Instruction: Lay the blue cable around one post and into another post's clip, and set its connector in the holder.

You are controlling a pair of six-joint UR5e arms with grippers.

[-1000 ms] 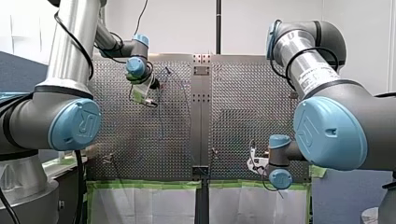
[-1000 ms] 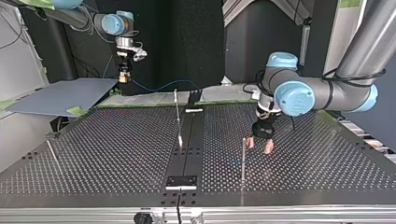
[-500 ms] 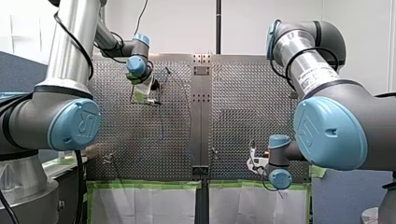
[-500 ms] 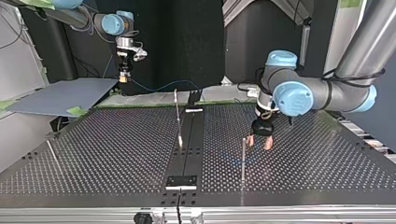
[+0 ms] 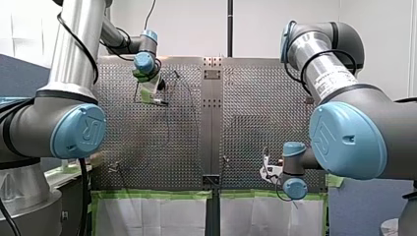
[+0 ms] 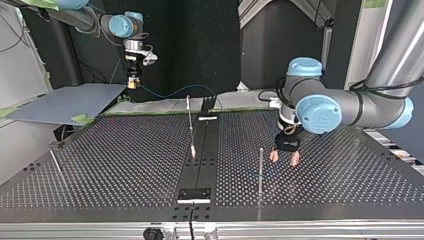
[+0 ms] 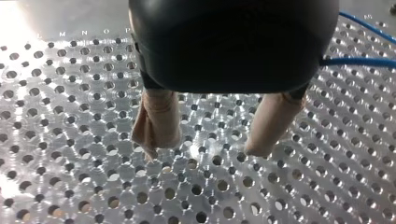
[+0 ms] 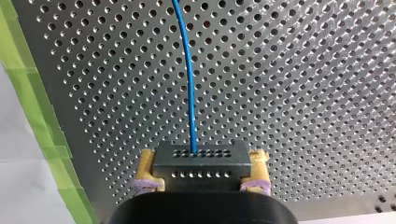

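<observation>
You are looking at a silvery perforated metal table (image 6: 125,160), its sheet covered in even rows of round holes and split by a smooth dark central strip (image 6: 202,150). Matte green tape (image 8: 42,116) edges it.

The left arm (image 6: 350,102), a grey tube with pale blue caps, comes in at the top view's right. The right arm (image 6: 85,17) comes in at that view's left.

The left gripper (image 6: 284,159) has a rounded black body and two beige, rubbery fingers (image 7: 156,123). They are spread apart with nothing between them, hanging just over the holes, just beside a thin upright metal post (image 6: 260,170). A second slim post (image 6: 190,120) leans beside the central strip.

The right gripper (image 6: 132,84) hangs near the taped edge, well apart from the left one. Its yellowish pads are clenched on a dark boxy connector (image 8: 201,163), whose faces carry rows of tiny holes.

The thin, smooth blue cable (image 8: 189,84) leaves that connector and runs ahead of the gripper over the sheet. In the top view it sags in a shallow arc toward the leaning post. In the left wrist view two blue runs pass beside the black body.
</observation>
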